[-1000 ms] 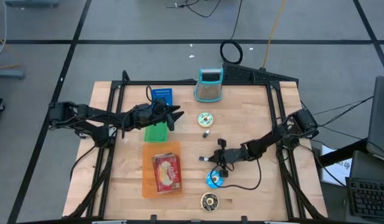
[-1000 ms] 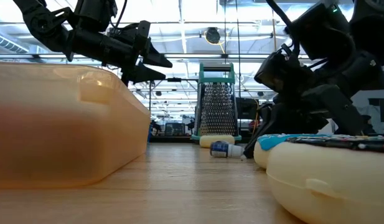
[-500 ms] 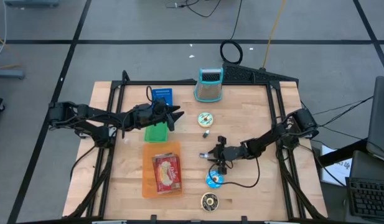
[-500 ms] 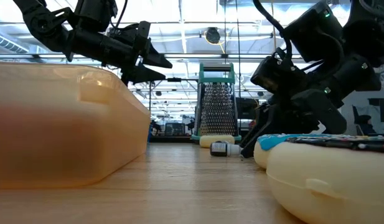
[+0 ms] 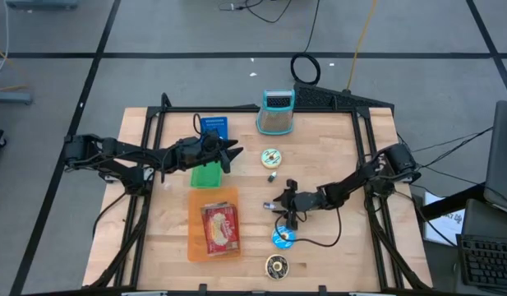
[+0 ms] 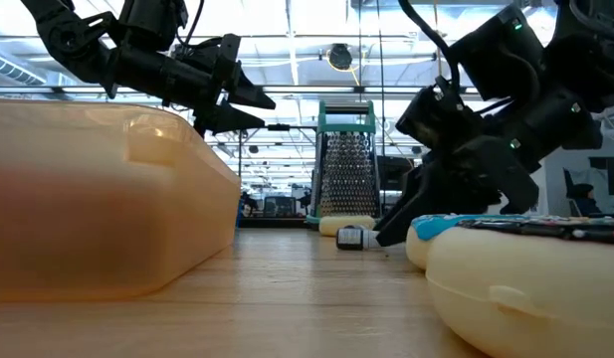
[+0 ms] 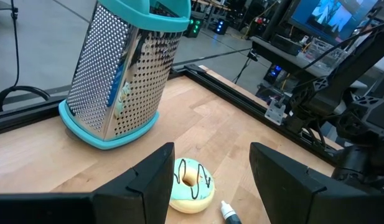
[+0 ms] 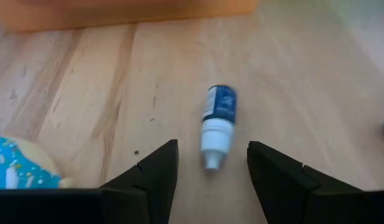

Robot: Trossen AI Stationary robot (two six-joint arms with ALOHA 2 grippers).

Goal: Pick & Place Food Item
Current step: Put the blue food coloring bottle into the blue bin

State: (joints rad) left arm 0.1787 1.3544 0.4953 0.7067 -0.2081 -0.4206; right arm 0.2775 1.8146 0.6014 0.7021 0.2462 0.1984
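Observation:
My right gripper [image 5: 275, 205] [image 8: 211, 180] stands open, low over the table's middle, tipped down. A small bottle [image 8: 216, 124] with a blue label and white cap lies on its side on the wood just ahead of its fingertips, untouched. A blue-iced donut [image 5: 282, 237] [image 8: 14, 165] lies beside that gripper toward the near edge. My left gripper [image 5: 234, 154] [image 7: 211, 180] hangs open above the table, left of a teal-iced donut [image 5: 271, 156] [image 7: 190, 183]. A red food packet [image 5: 221, 226] lies in the orange tray [image 5: 195, 238].
A steel grater with teal trim [image 5: 275, 113] [image 7: 129, 68] stands at the far edge. A green block [image 5: 206, 175] and a blue box [image 5: 214, 127] lie under and behind my left arm. A brown donut [image 5: 276, 265] sits near the front edge; another small bottle [image 5: 270, 175] lies mid-table.
My right gripper has opened and tipped a little more level, staying in the same spot. The small bottle now lies free on the wood ahead of its fingertips, shifted slightly toward the table's far edge.

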